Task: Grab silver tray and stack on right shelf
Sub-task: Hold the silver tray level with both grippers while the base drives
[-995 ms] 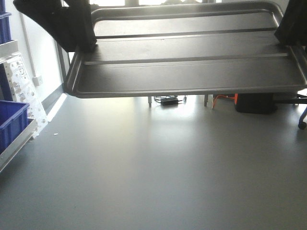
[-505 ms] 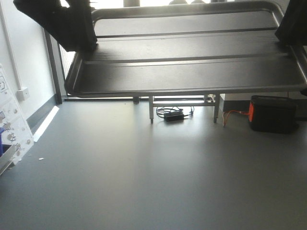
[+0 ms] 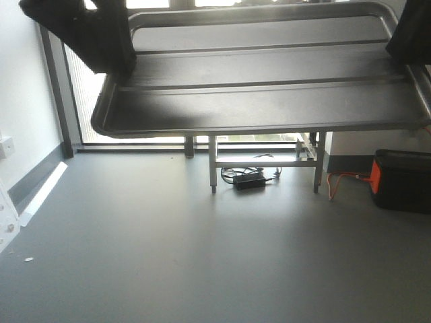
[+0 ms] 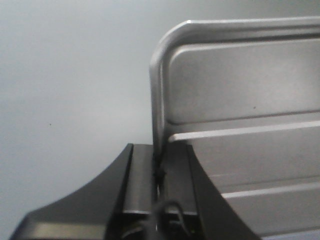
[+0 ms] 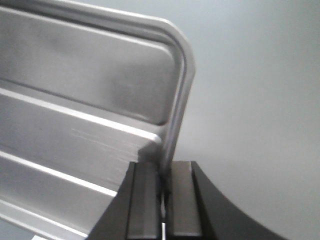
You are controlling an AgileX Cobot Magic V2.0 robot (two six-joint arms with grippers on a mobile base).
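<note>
You hold the silver tray [image 3: 269,94] aloft between both hands, roughly level, clear of the grey floor [image 3: 202,256]. It fills the top of the front view. Two raised ribs run along its bottom.

Left hand [image 4: 159,160]: clamped on the tray's short-side rim near a rounded corner, one finger inside the rim, one outside.

Right hand [image 5: 164,172]: same pinch on the opposite short rim, fingers either side of the raised edge.

Beyond and below the tray you see a metal frame [image 3: 264,160] on legs by the window. A black power adapter [image 3: 249,180] with its cable lies on the floor beneath it. A black box with an orange edge [image 3: 404,182] sits far right. The white wall [image 3: 20,101] at left carries a socket [image 3: 5,145].
</note>
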